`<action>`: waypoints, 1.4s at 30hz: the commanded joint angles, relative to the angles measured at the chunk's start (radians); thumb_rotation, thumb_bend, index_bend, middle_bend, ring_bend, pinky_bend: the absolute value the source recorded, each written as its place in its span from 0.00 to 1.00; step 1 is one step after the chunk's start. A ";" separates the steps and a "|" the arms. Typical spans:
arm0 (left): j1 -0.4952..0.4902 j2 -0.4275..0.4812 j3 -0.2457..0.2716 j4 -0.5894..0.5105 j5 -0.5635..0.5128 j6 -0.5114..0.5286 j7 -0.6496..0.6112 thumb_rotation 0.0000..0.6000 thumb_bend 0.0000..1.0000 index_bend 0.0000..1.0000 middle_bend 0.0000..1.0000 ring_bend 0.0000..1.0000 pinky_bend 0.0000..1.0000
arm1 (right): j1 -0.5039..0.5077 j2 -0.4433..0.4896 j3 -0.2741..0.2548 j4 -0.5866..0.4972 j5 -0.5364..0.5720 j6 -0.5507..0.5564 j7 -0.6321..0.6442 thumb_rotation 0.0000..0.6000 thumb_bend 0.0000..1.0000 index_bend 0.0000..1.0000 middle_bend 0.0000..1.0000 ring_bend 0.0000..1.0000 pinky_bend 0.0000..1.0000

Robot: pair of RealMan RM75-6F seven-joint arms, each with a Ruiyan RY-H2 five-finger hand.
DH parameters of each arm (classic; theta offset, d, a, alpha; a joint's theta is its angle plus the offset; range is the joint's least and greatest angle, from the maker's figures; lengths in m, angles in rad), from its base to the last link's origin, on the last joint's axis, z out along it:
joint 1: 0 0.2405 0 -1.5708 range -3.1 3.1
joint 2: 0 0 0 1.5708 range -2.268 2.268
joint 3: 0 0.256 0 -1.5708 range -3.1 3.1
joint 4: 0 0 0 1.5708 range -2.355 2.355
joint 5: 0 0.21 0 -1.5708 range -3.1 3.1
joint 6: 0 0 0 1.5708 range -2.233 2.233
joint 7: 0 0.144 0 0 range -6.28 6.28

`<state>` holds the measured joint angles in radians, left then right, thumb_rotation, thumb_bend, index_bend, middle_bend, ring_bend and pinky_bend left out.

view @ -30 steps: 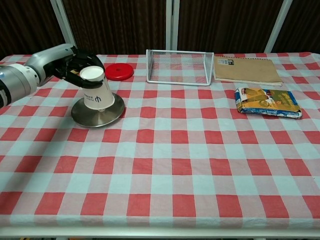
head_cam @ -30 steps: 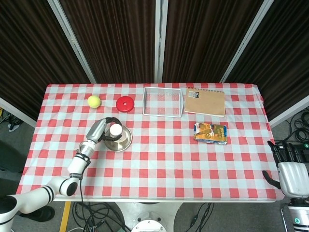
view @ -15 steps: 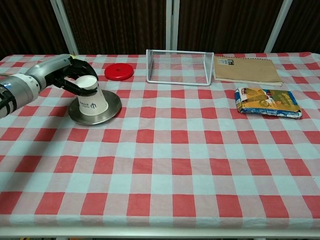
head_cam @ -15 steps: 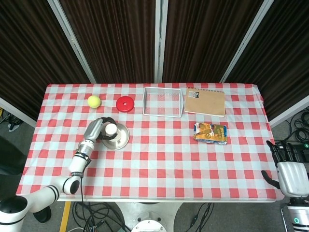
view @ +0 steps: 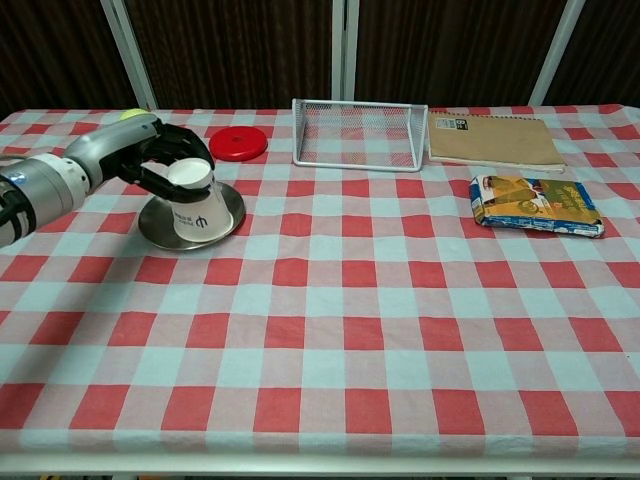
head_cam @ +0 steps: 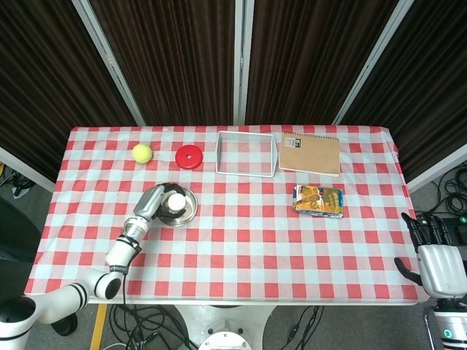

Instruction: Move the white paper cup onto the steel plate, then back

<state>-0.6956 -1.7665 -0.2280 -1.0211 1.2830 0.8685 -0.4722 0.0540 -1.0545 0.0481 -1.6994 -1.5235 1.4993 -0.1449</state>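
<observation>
The left hand point(view: 160, 150) grasped the white paper cup point(view: 194, 205), which stood inverted on the steel plate point(view: 225, 215), from its 10 o'clock side, while the idle right hand point(head_cam: 440, 255) waited with loose fingers far off.

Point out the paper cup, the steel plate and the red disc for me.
white paper cup point(view: 195, 203), chest view, on its side wall by the logo.
steel plate point(view: 228, 207), chest view, on its bare right rim.
red disc point(view: 238, 143), chest view, on its top face.

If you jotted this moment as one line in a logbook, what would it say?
left robot hand: grips cup | cup: upside down on plate | right robot hand: idle, off table edge
</observation>
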 commanded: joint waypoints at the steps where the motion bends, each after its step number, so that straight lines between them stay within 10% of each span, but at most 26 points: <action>1: -0.006 -0.013 -0.011 0.044 -0.028 -0.009 0.029 1.00 0.34 0.47 0.46 0.27 0.21 | 0.000 0.001 0.001 -0.002 0.000 0.002 0.000 1.00 0.16 0.03 0.18 0.00 0.01; 42: 0.010 -0.015 -0.006 0.020 -0.022 0.016 0.062 1.00 0.34 0.47 0.46 0.27 0.20 | 0.007 0.001 0.007 -0.010 0.015 -0.011 -0.018 1.00 0.16 0.03 0.18 0.00 0.01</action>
<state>-0.6800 -1.7705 -0.2249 -1.0294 1.2744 0.8832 -0.4314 0.0609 -1.0536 0.0552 -1.7090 -1.5082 1.4880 -0.1632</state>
